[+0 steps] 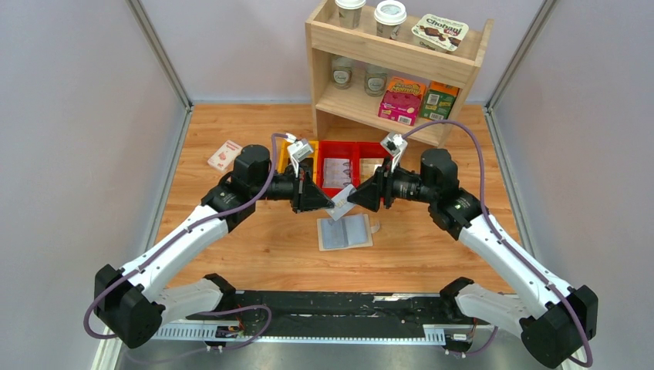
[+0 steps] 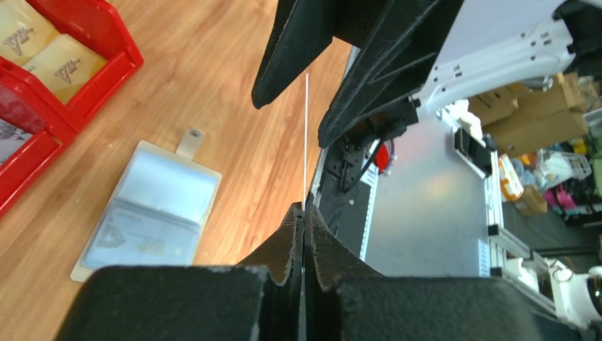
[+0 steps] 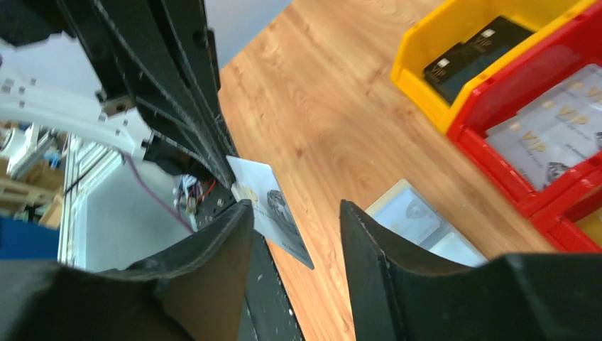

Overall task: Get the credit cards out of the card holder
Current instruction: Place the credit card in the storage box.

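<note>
Item: left hand (image 1: pixel 330 204), fingers pressed together and pinching one credit card (image 1: pixel 343 202) by its end; in the left wrist view the card (image 2: pixel 306 142) appeared edge-on as a thin pale line rising from the closed fingertips (image 2: pixel 303 213). Item: right hand (image 1: pixel 353 198), fingers spread about halfway and facing the left hand tip to tip, straddling the free end of the same card; from the right wrist view the card (image 3: pixel 273 209) sat in the gap between the fingers (image 3: pixel 294 209), close to one of them, and whether it touched could not be told. The card was held clear of the bench (image 1: pixel 254 247), tilted. Item: card holder (image 1: pixel 345 232), lying open and flat on the bench with its blue-grey lining up, directly below the two hands and a little towards the arm bases, touched by neither; its snap tab (image 2: pixel 190 140) stuck out from one edge. Item: red bins (image 1: pixel 337 144) beyond the hands, one holding silver cards (image 3: pixel 561 128); beside them a yellow bin (image 3: pixel 433 78) with black cards (image 3: pixel 472 50).
</note>
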`<move>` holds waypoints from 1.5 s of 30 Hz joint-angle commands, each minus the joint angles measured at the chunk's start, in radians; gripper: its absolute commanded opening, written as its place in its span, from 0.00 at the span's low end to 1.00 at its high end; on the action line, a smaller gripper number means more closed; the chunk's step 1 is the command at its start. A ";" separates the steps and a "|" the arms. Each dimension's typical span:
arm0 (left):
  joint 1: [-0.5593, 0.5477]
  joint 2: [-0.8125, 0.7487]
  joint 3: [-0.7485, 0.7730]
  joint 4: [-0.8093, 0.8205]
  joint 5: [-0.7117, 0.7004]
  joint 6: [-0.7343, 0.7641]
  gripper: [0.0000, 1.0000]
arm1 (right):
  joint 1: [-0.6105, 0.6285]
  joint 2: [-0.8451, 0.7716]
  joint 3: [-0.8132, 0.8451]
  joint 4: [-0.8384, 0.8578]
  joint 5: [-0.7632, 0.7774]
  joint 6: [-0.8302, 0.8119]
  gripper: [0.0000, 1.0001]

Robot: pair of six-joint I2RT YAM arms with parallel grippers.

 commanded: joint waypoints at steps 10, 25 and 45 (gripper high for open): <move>0.013 0.008 0.083 -0.139 0.062 0.161 0.00 | -0.001 0.004 0.018 -0.032 -0.203 -0.095 0.00; 0.175 -0.118 0.057 -0.374 -0.711 0.187 0.77 | -0.006 0.240 0.148 -0.141 0.344 0.076 0.00; 0.177 -0.246 -0.034 -0.430 -0.972 0.173 0.80 | 0.008 0.883 0.606 -0.241 0.477 0.339 0.00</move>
